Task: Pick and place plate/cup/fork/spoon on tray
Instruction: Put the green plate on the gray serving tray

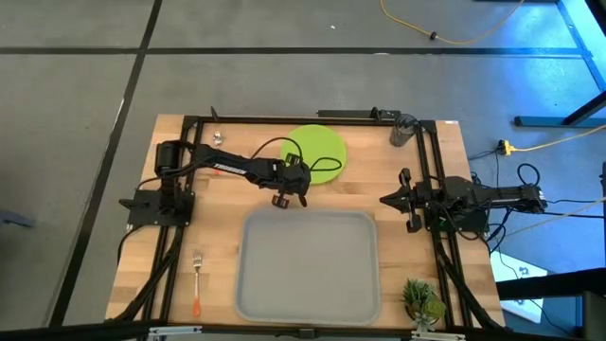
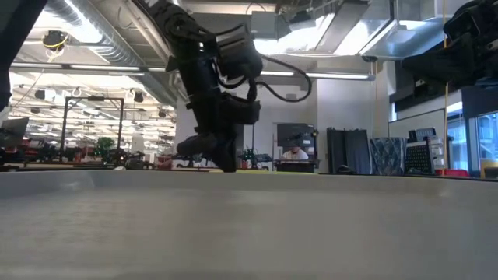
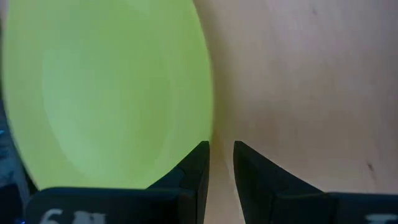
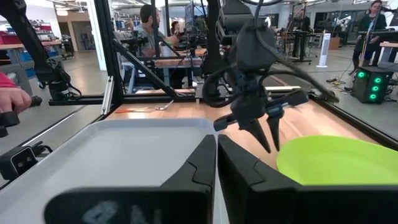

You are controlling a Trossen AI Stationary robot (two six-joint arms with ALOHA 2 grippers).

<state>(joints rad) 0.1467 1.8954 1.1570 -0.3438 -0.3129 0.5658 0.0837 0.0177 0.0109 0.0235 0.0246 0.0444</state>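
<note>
- Left gripper reaches to the table's centre, hanging just off the plate's 7 o'clock edge; its fingers show a narrow gap with the rim beside them, gripping nothing.
- Right gripper waits at the table's 3 o'clock side, fingers nearly touching, empty.
- Tray, the big one, lies flat and bare at 6 o'clock on the table, just below the left gripper.
- Plate sits at 12 o'clock, flat on the wood, apart from the tray.
- Fork lies at 8 o'clock, left of the tray, tines pointing to 12.
- Cup stands upright at 1 o'clock near the far frame.
- Spoon lies at 11 o'clock by the left arm's base; its silver end and a bit of its orange handle show.
</note>
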